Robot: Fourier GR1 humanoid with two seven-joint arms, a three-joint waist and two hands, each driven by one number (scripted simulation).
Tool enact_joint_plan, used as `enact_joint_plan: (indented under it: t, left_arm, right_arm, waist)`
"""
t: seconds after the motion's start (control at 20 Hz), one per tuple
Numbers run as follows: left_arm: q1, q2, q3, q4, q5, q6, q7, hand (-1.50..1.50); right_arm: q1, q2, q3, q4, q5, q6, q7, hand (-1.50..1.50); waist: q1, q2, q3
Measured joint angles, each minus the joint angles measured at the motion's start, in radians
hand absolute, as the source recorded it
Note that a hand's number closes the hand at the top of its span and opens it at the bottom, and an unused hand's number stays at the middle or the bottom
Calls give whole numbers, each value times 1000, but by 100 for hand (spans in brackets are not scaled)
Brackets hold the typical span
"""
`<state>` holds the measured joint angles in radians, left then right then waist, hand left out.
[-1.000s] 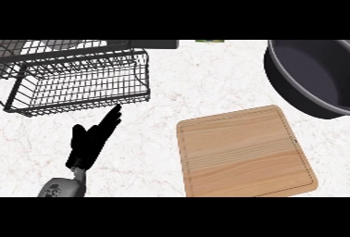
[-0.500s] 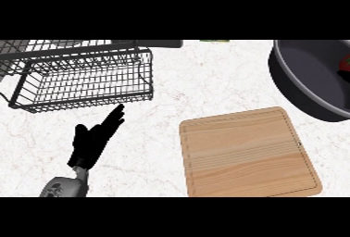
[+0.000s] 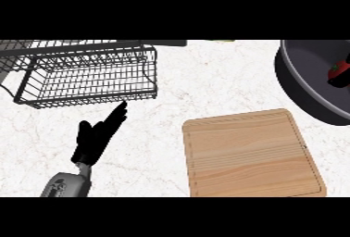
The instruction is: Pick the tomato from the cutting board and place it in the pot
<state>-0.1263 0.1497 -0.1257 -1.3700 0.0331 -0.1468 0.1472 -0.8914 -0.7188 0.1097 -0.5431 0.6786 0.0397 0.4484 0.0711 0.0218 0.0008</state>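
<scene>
The wooden cutting board (image 3: 253, 155) lies at the lower right with nothing on it. The dark pot (image 3: 304, 83) stands at the upper right, cut off by the view's edge. Inside its rim, at the far right edge, a red tomato (image 3: 335, 68) shows in part. Black fingers of my right hand (image 3: 340, 81) curl against the tomato; the remainder of that hand is out of view. My left hand (image 3: 96, 136) rests on the counter at the lower left, open, fingers straight and pointing up toward the rack.
A black wire dish rack (image 3: 85, 71) fills the upper left, just beyond my left hand's fingertips. White marble counter (image 3: 212, 78) lies between the rack, the board and the pot.
The tomato and my right hand's fingers have come into sight inside the pot at the right edge. The whole scene has slid slightly in the view. My left hand keeps its pose.
</scene>
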Motion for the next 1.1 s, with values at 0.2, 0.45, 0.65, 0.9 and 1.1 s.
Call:
enact_joint_plan:
  t: [0.2,0.45,0.65,0.9,1.1]
  left_arm:
    - [3,-7,-7,0,-9,4,-5,0]
    - [-12,-5,4,15,-10,2,-9,0]
    - [-4,-14,-3,9,-15,8,-10,0]
    - [4,-3,10,1,-7,3,-8,0]
    - [9,0,21,-3,-2,6,2,0]
  right_arm:
    - [-62,52,-21,139,-12,85,87,-150]
    - [-114,100,-62,243,-29,59,59,-150]
    - [-134,121,-143,216,-88,-98,-24,-150]
    - [-149,120,-280,162,-193,-313,-132,-150]
    - [-128,105,-386,143,-265,-479,-214,-150]
  waist:
    - [4,2,1]
    - [-1,4,3]
    - [-6,3,5]
    - [-16,-1,5]
    - [-27,-3,4]
